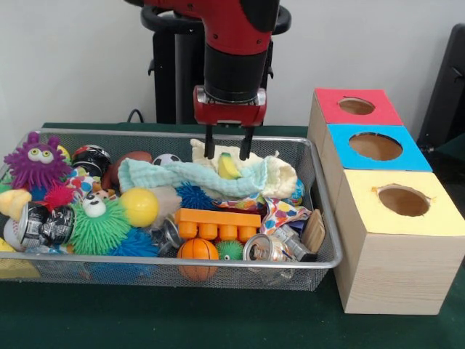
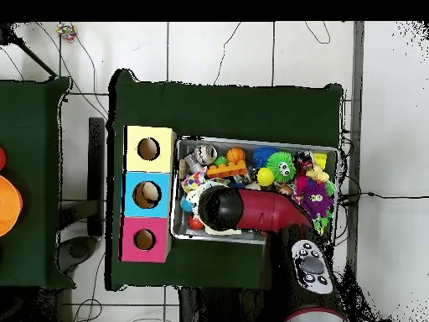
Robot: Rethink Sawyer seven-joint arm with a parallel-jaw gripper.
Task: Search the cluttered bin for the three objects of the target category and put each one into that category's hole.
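My gripper hangs over the back middle of the wire bin, open, its two black fingers apart. Just below the tips a small yellow banana toy lies on a pale yellow cloth and a mint cloth. The fingers straddle it from above without closing on it. Three boxes stand to the right of the bin, with a red hole, a blue hole and a yellow hole. In the overhead view the arm hides the gripper.
The bin holds crushed cans, an orange brick, a small basketball, a yellow ball, spiky rubber toys and a purple monster. The boxes line the bin's side.
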